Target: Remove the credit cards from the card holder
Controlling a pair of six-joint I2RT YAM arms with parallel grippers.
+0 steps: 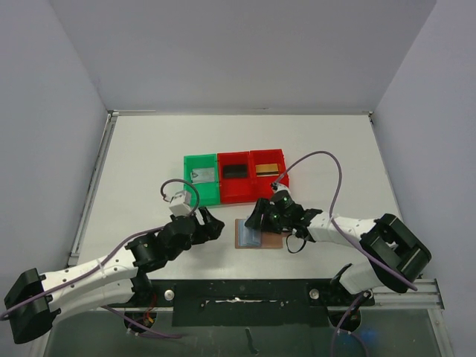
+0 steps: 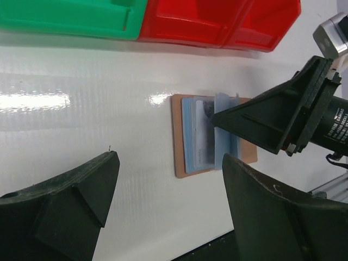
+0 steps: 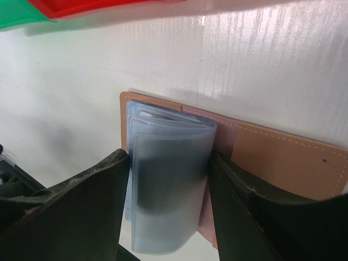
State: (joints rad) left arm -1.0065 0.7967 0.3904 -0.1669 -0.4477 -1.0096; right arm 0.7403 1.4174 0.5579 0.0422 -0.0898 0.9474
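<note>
Centre of the top view: card holder (image 1: 253, 238) lies open on the table (image 1: 149, 149) | your right gripper (image 3: 169, 157) is clamped on its blue-grey pockets (image 3: 163, 185) from both sides | your left gripper (image 2: 171, 160) hangs spread wide, card holder just beyond it, untouched.

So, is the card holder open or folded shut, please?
Open: the card holder lies spread flat, its brown inside and blue-grey sleeves showing.

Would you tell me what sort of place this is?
Probably a robotics lab test cell: a left arm and right arm bolted at the edge of a white table, plain grey walls around it, a green bin and red bins set out.
</note>
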